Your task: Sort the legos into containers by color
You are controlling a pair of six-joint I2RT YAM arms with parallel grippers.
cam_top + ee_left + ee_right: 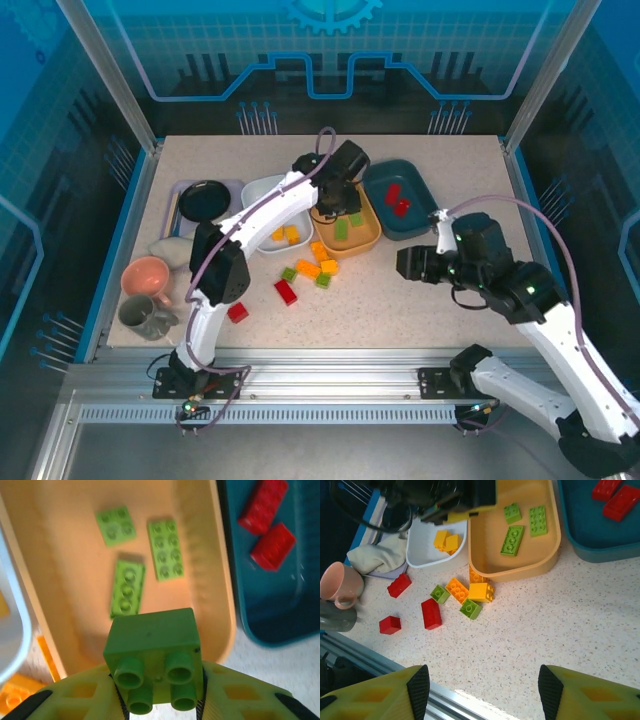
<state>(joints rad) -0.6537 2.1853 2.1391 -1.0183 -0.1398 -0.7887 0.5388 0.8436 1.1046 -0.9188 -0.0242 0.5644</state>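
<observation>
A blue-lit enclosure (330, 60) of clear panels and metal posts stands around a speckled beige table (430, 310). An aluminium rail (320, 385) runs along the table's near edge, where the two arms are bolted.

Toward the far side of the table three trays sit in a row, each just beside the next. The white tray (256, 190) is on the left, the orange tray (368, 243) in the middle and the dark teal tray (422, 192) on the right. Left of them lies a lavender tray (176, 200) bearing a black plate (205, 200). Nearer on that side are a crumpled cloth (168, 247), a pink cup (148, 277) and a grey mug (145, 317).

The left gripper (159, 702) hangs above the orange tray. Its fingers pinch a held green brick (152, 650) by two opposite sides, with the studs facing the wrist camera. Below it three green bricks (165, 549) lie flat inside that tray. Two red bricks (273, 546) lie in the dark teal tray, and yellow bricks (446, 540) lie in the white one.

The right gripper (482, 690) hovers over bare table on the near side of the dark teal tray. Its fingers are spread wide with nothing between them. The loose bricks (457, 589) lie to its left, well apart from it. An orange, yellow and green cluster sits just near of the orange tray, and three loose red bricks (431, 613) lie farther left.
</observation>
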